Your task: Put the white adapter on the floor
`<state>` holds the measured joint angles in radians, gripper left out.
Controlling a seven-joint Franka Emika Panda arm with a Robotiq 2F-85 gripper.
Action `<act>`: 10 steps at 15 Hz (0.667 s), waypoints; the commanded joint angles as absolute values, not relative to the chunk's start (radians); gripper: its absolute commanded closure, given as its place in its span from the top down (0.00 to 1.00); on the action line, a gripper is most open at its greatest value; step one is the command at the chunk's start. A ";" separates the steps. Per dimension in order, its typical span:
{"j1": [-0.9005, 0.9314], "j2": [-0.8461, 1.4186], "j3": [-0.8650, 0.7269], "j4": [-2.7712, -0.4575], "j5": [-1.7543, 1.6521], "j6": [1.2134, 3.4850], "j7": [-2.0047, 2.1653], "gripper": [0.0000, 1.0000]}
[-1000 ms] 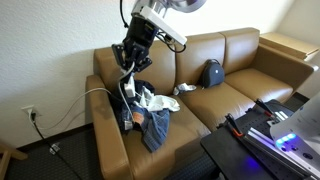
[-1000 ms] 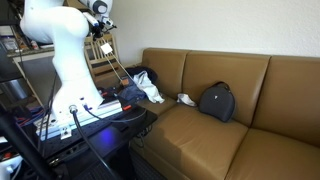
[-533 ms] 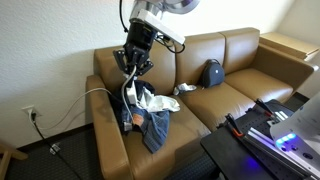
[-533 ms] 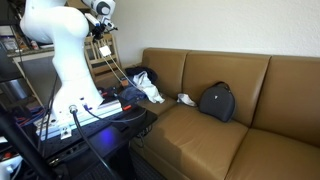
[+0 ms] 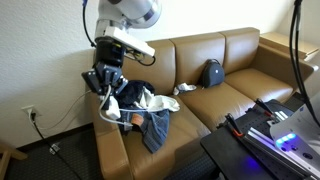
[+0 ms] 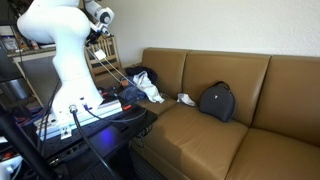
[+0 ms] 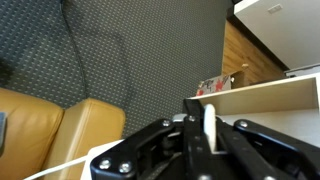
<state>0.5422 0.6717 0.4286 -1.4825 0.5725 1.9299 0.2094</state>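
Wrist view: gripper (image 7: 205, 140) closed narrowly on the cord of the adapter (image 7: 209, 122), which hangs below the jaws, in the air over the sofa arm (image 7: 45, 125) at 8 o'clock, with floor (image 7: 110, 50) at 11 o'clock. Risk: cord (image 5: 106, 108) trails to the clothes (image 5: 150, 115) at 4 o'clock on the sofa (image 5: 235, 90); a snag could tug the block from this thin grip onto the cushion. The floor is dark, flat carpet; shelf (image 7: 265, 92) beyond.
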 commanded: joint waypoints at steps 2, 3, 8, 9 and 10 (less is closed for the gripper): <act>0.652 0.751 0.485 -1.572 0.592 2.158 0.062 0.00; 0.694 0.784 0.484 -1.591 0.585 2.265 0.036 0.00; 0.929 0.926 0.355 -1.609 0.671 2.723 -0.134 0.00; 0.940 0.950 0.360 -1.616 0.678 2.816 -0.156 0.00; 0.891 0.936 0.407 -1.612 0.588 2.722 -0.058 0.00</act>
